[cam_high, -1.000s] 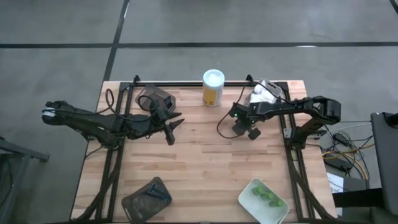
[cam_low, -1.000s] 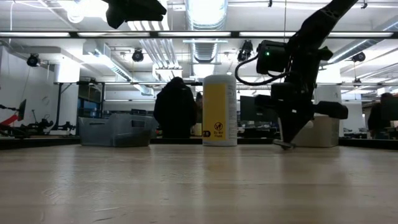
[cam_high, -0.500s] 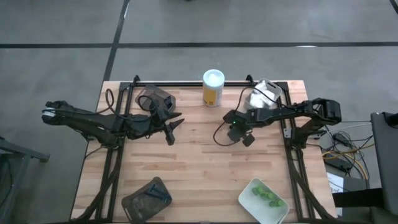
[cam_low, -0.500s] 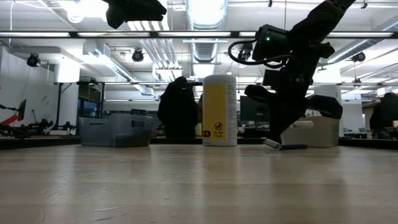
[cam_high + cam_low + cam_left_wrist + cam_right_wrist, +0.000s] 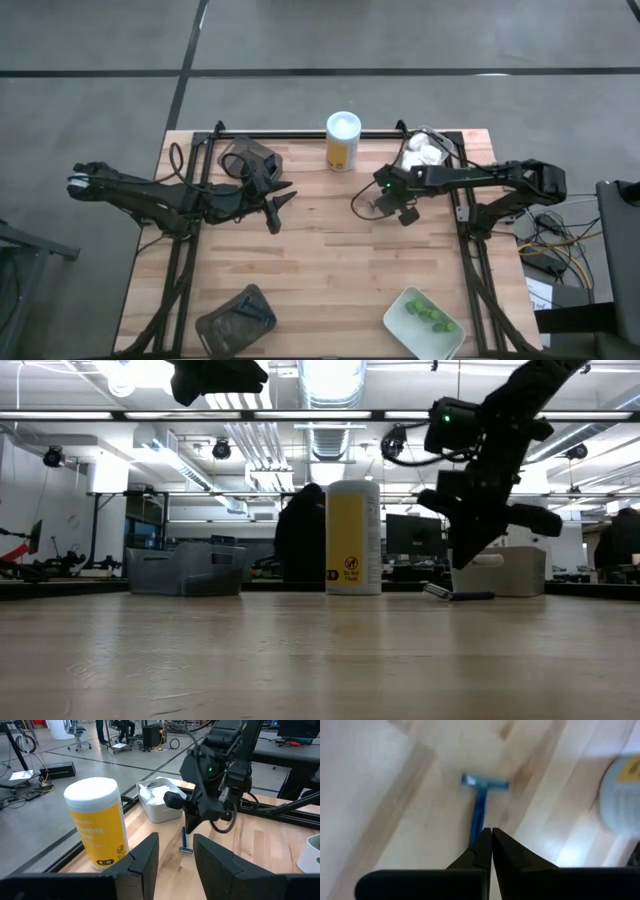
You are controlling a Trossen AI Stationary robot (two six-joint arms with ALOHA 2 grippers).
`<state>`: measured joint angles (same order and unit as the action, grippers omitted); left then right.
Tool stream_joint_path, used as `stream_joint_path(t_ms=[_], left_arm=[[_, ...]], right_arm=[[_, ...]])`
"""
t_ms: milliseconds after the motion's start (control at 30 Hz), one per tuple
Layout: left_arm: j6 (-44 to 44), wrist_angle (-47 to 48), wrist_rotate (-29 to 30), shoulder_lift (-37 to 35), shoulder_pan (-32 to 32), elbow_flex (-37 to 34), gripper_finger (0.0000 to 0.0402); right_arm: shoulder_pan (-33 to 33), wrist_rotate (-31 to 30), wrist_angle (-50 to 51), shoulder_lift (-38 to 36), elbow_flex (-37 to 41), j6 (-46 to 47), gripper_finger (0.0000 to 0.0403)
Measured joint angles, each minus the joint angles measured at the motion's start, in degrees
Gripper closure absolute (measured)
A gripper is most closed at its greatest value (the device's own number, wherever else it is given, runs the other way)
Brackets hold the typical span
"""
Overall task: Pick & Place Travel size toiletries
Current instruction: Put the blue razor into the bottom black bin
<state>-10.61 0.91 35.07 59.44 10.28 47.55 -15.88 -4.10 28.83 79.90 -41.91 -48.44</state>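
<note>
The right gripper [image 5: 491,851] hangs just above the wooden table [image 5: 320,255] with its two fingers pressed together and nothing between them. Directly below and just ahead of its tips lies a blue razor [image 5: 480,815], flat on the boards, its head pointing away from the gripper; the near end of the handle is hidden behind the fingertips in the right wrist view. In the low view the razor shows nearly whole at the foot of the arm, and in the high view it cannot be made out beneath the gripper. Beyond the gripper, toward the table's back edge, stands the yellow white-capped bottle [image 5: 342,141], upright. Beside the right arm at the back corner sits a pale tray [image 5: 441,143] of white packets [image 5: 420,154], partly covered by the arm. Farther off, the left gripper [image 5: 278,203] waits over the table's left half, its fingers apart and empty. A dark tray [image 5: 251,155] lies behind it, its contents hard to make out. At the front edge, well apart from both grippers, are a brown tray [image 5: 222,325] holding a razor and a pale tray of green pieces [image 5: 428,314].
</note>
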Motion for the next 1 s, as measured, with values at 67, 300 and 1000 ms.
stream_joint_path(t_ms=[67, 300, 1000], left_arm=[[0.0, 0.0, 0.0, 0.0, 0.0, 0.0, 0.0274], [0.0, 0.0, 0.0, 0.0, 0.0, 0.0, 0.0274], [-0.1, 0.0, 0.1, 0.0, 0.0, 0.0, 0.0274]], right_arm=[[-0.8, 0.0, -0.5, -0.3, 1.7, 0.0, 0.0394], [-1.3, -0.4, -2.3, 1.8, 5.3, -4.2, 0.0394], [-1.4, -0.4, -5.2, 4.0, 3.2, -5.2, 0.0394]])
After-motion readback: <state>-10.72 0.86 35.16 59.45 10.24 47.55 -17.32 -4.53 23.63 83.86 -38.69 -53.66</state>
